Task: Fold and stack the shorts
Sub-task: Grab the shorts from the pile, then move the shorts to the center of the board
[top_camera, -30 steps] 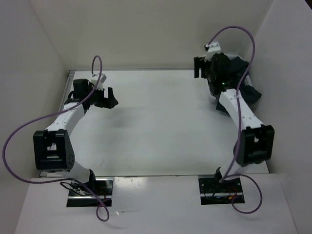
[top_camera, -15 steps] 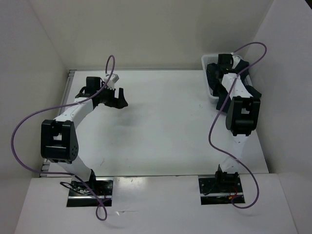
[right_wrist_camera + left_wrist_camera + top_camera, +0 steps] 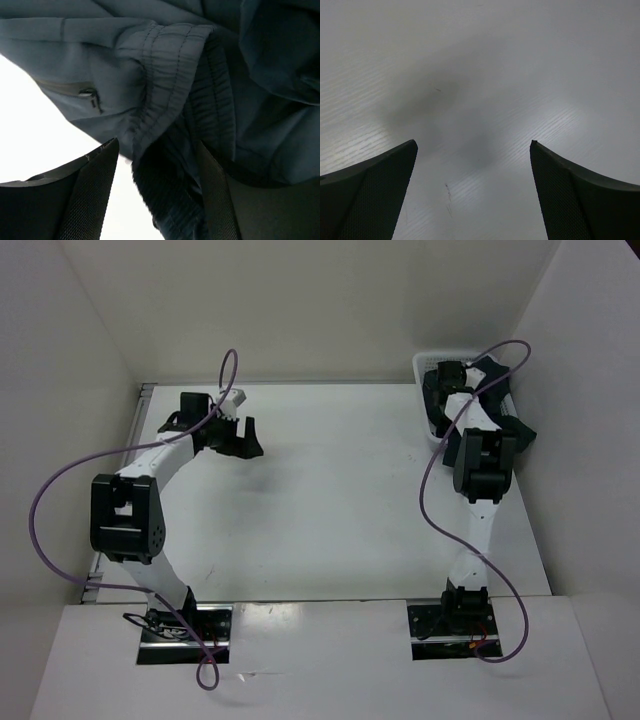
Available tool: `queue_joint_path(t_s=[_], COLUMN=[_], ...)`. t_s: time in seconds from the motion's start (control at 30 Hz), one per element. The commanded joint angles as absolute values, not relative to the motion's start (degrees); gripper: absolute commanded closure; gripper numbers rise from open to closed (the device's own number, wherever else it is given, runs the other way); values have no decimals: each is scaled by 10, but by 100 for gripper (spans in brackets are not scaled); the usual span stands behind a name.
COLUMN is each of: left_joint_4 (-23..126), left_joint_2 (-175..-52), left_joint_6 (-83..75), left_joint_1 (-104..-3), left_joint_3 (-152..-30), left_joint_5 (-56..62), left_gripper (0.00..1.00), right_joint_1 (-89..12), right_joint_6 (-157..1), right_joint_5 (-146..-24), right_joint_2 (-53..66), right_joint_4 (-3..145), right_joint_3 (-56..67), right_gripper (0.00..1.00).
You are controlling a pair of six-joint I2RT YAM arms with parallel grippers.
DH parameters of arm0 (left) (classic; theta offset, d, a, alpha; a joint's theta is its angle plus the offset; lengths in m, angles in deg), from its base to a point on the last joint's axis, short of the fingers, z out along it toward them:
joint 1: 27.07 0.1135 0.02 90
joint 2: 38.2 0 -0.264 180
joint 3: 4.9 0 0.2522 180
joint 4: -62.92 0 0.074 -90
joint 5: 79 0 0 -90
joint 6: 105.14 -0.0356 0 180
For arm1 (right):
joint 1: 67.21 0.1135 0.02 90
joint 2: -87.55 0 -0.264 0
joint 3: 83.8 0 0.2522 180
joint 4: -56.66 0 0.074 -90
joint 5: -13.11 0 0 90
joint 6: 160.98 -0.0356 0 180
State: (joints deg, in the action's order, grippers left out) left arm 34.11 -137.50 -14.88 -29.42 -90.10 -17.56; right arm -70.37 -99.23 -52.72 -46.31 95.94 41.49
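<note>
Two right fingers [image 3: 85,195] straddle the shorts [image 3: 170,75] at the waistband, upper right; grip uncertain, so pinch deep before lifting. Left fingers [image 3: 370,200] gape empty.

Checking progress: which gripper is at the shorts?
The right gripper, straddling the shorts in the basket; the left gripper hangs open over the table.

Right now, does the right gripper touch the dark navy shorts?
Cannot tell. Right wrist view: the dark navy fabric shorts hang between the right gripper's jaws; a pale gap shows beside one, the other only overlaps fabric.
</note>
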Motion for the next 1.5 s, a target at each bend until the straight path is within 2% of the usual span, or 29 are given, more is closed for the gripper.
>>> queue_joint_path(t_s=[0.0,0.07,0.1,0.17,0.2,0.47,0.7,0.8,0.83,0.93,1.07,1.13,1.23,1.27,1.47], left_joint_4=[330,330,330,324,324,329,346,357,362,373,392,405,405,400,393], left_joint_2=[-1388,-1394,-1394,-1399,-1399,-1393,-1358,-1329,-1314,-1279,-1228,-1196,-1150,-1128,-1059], left_joint_6=[-151,-151,-151,-151,-151,-151,-151,-151,-151,-151,-151,-151,-151,-151,-151], left_joint_1=[-295,-295,-295,-295,-295,-295,-295,-295,-295,-301,-307,-307,-307,-307,-307], left_joint_3=[-935,-942,-943,-956,-956,-966,-979,-979,-979,-984,-975,-952,-934,-922,-873], left_joint_5=[-199,-205,-205,-210,-210,-227,-203,-203,-203,-183,-176,-181,-186,-191,-163], left_gripper=[0,0,0,0,0,0,0,0,0,0,0,0,0,0,0], right_joint_1=[-712,-712,-712,-712,-712,-692,-656,-635,-624,-569,-554,-554,-549,-549,-549], right_joint_6=[-1009,-1009,-1009,-982,-974,-870,-850,-830,-811,-707,-690,-657,-641,-650,-801], right_joint_5=[-539,-564,-570,-575,-570,-515,-423,-434,-442,-447,-469,-497,-633,-716,-956], right_joint_2=[-480,-486,-486,-486,-486,-418,-297,-208,-144,-9,72,98,149,155,108], right_joint_4=[959,959,959,959,959,918,887,855,827,665,655,640,622,633,688], right_joint_3=[433,433,433,454,463,520,449,394,369,249,279,295,323,337,454], right_gripper=[31,46,70,97,100,100,100,100,100,100,100,100,100,100,100])
